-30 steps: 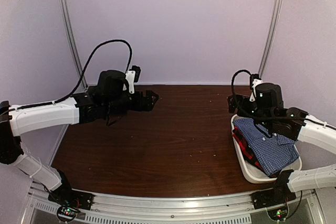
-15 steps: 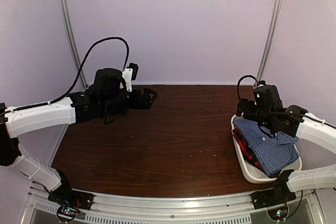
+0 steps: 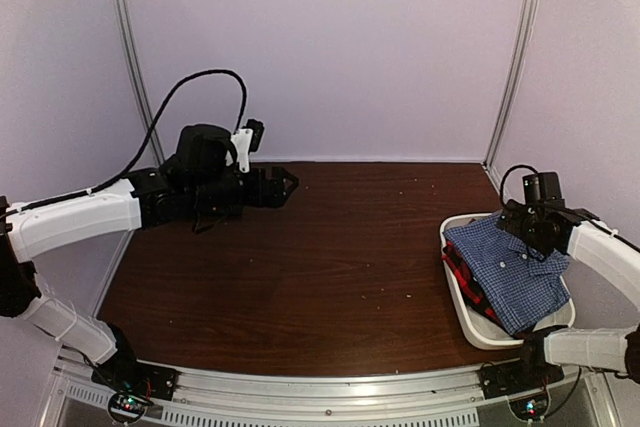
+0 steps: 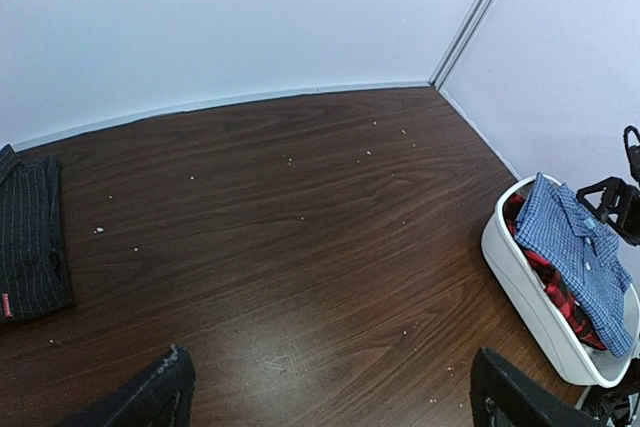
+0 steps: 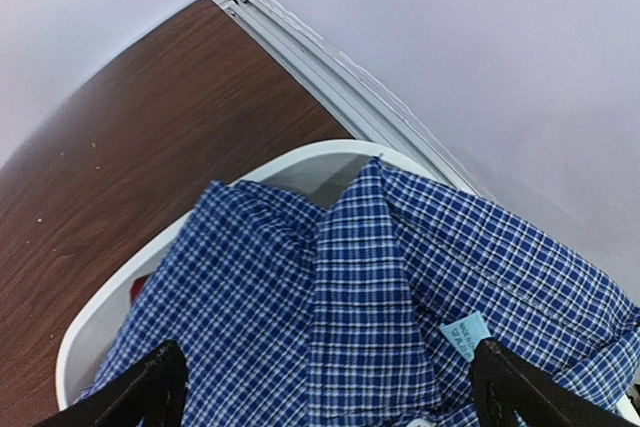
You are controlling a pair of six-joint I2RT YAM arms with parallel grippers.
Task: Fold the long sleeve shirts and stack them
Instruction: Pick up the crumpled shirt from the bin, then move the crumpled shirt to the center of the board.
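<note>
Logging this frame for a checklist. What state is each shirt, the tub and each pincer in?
Blue checked shirt: on top in the tub, not held.
Red plaid shirt: in the tub, under the blue one.
Dark shirt: flat on the table, partly out of frame.
Tub: upright, holding two shirts.
Left pincer: open, empty.
Right pincer: open, empty, above the blue shirt.

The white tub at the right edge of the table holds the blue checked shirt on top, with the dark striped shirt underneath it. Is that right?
Not quite. Underneath the blue checked shirt in the white tub is the red plaid shirt, as the left wrist view shows. The dark striped shirt lies on the table, apart from the tub.
</note>
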